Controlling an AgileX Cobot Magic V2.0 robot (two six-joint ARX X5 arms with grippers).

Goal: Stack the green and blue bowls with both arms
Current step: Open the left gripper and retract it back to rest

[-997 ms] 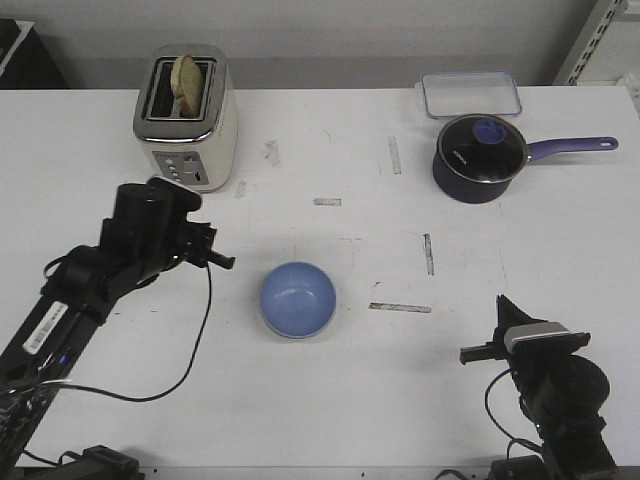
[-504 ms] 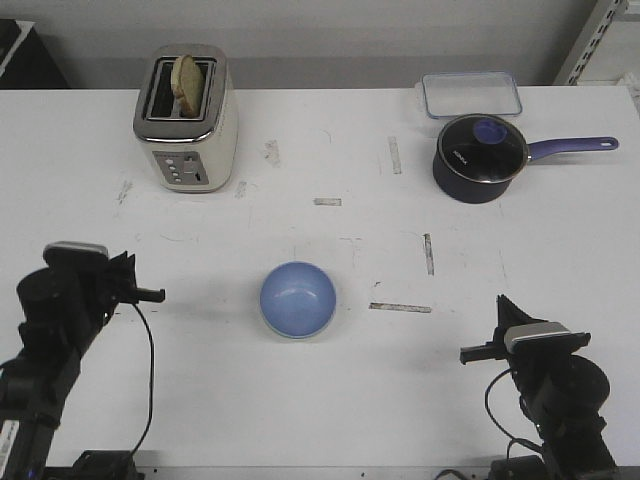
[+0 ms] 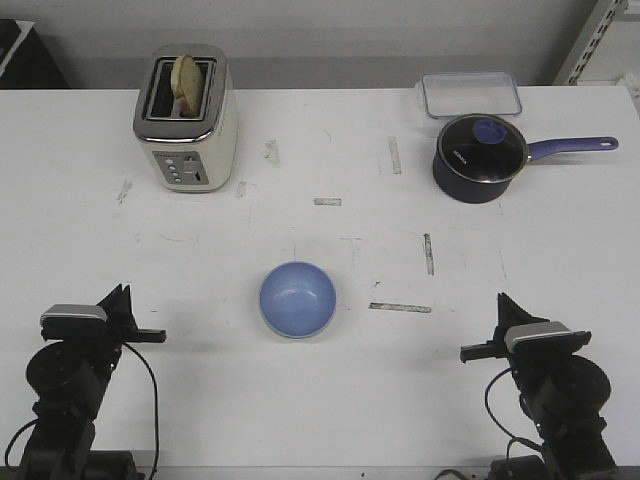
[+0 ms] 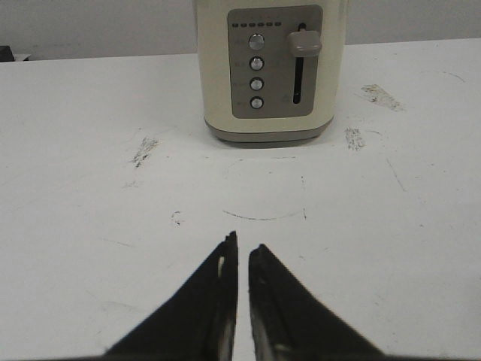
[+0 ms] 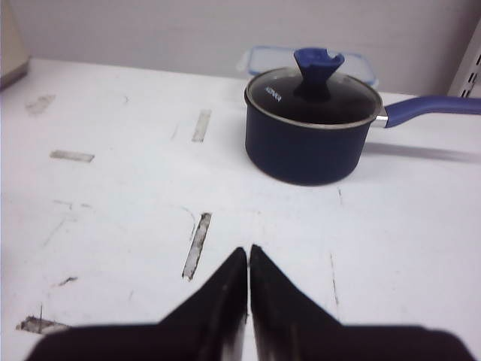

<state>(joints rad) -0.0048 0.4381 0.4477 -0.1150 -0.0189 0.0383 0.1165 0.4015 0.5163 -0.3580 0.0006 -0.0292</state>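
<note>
The blue bowl point(image 3: 297, 298) sits upright in the middle of the table in the front view. A thin pale edge shows under its near rim; the green bowl is otherwise hidden. My left gripper point(image 3: 122, 292) is raised at the front left, well left of the bowl, shut and empty. In the left wrist view it point(image 4: 242, 242) points at the toaster, with only a thin slit between the fingers. My right gripper point(image 3: 501, 299) is at the front right, well right of the bowl, shut and empty. In the right wrist view it point(image 5: 249, 250) points at the saucepan.
A cream toaster point(image 3: 186, 118) with bread in it stands at the back left, also in the left wrist view point(image 4: 270, 71). A dark navy saucepan point(image 3: 480, 157) with a purple handle and a clear lidded box point(image 3: 471, 93) stand at the back right. Tape marks dot the table.
My left arm has pulled back from beside the toaster to above the front left edge of the table. The right arm and the blue bowl have not moved.
</note>
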